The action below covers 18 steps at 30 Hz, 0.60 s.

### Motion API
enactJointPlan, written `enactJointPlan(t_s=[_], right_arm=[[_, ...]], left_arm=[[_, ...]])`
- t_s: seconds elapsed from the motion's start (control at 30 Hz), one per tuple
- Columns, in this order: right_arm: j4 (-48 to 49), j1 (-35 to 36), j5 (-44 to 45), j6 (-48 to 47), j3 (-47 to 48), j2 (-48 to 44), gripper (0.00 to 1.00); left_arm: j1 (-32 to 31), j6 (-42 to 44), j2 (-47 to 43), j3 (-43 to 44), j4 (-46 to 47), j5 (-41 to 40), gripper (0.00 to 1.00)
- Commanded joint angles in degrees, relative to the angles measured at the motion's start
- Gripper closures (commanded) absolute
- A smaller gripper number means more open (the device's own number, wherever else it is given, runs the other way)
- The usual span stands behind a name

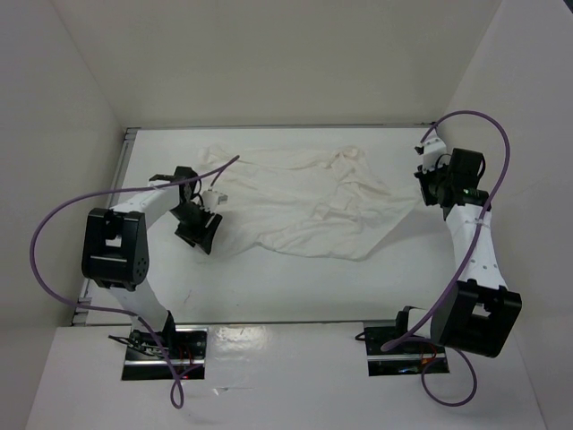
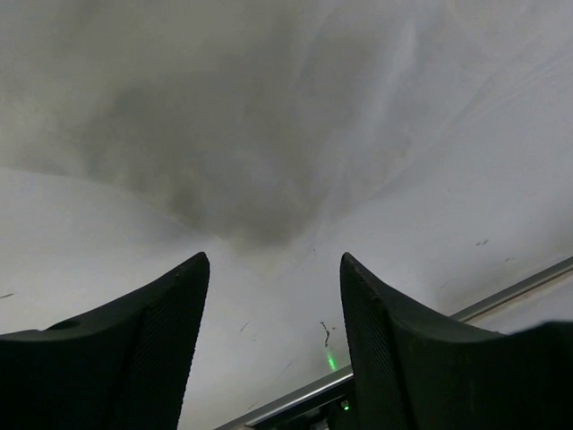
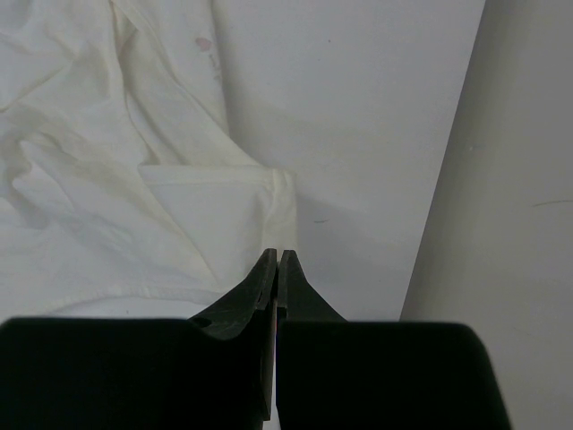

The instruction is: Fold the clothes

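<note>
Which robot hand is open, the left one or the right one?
The left gripper: its two fingers stand wide apart with nothing between them. The right gripper has its fingers pressed tightly together.

Place: robotics lab | cues: white-walled table [image 1: 286, 291]; left arm [image 1: 116, 246], right arm [image 1: 472, 246] mounted

The white garment [image 1: 304, 206] is thin, soft, wrinkled cloth, matt. The table [image 1: 295, 287] beneath is smooth matt white, lightly scuffed. The left gripper [image 2: 273, 269] has fingers [image 2: 148, 345] of matt black plastic, finely ribbed inside. Lower right, a metal rail [image 2: 519, 285] shines.
</note>
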Motion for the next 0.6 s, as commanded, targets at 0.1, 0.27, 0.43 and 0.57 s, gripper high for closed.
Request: enactJointPlan(t_s=[0.1, 0.27, 0.43, 0.57], right_arm=[[3.1, -0.4, -1.7, -0.6, -0.8, 0.0, 1.0], [3.1, -0.4, -2.3, -0.6, -0.8, 0.0, 1.0], [3.7, -0.4, -2.3, 0.0, -0.8, 0.0, 1.0], [4.2, -0.4, -2.3, 0.0, -0.8, 0.0, 1.0]], left_arm=[[-1.3, -0.6, 3.3, -1.3, 0.4, -3.0, 0.32], [-1.8, -1.3, 4.6, -0.3, -0.1, -5.8, 0.32], [-2.3, -1.3, 5.2, -0.3, -0.7, -5.3, 0.39], [-3.4, -1.3, 6.4, -0.3, -0.7, -5.3, 0.77]])
